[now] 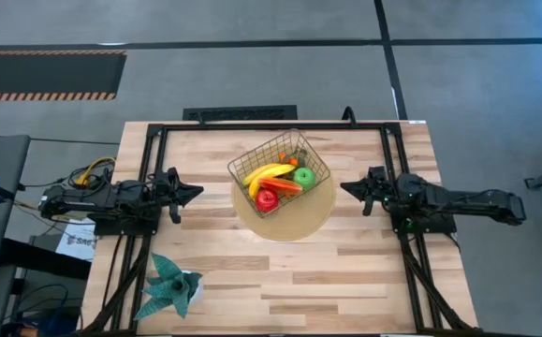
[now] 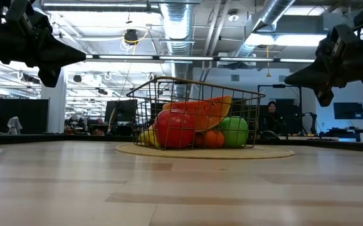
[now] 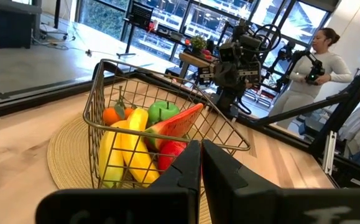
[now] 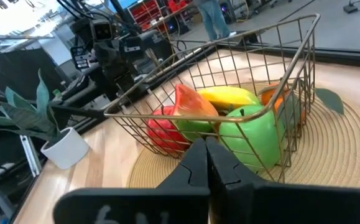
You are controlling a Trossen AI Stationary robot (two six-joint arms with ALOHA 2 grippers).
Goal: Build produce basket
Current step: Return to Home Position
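1. Your basket point(image 1: 260, 151) sits just above the centre of the high view, turned cornerwise on the round woven mat point(image 1: 299, 221), which rests on the tabletop point(image 1: 345, 271).
2. All the produce you can see is inside it. The yellow bananas point(image 1: 269, 173) lie across the middle, the red apple point(image 1: 267, 197) is at the lower corner and the green apple point(image 1: 304, 176) is on the right.
3. From the low view you can also pick out a watermelon slice point(image 2: 206, 112) leaning across the top of the pile, plus an orange point(image 2: 214, 138) tucked between the two apples.
4. Your left end effector point(image 1: 198, 192) is left of centre in the high view, well apart from the basket and pointing toward it. It's clenched, fingers pinched together with nothing between them.
5. Your right end effector point(image 1: 344, 188) mirrors it right of centre, just off the mat's edge. It's also clenched on nothing.
6. In the low view both hang above the tabletop, in the top corners of the frame, with the basket between them.
7. The teal spiky plant point(image 1: 172, 285) stands alone in the lower left of the high view, near the tabletop's edge.
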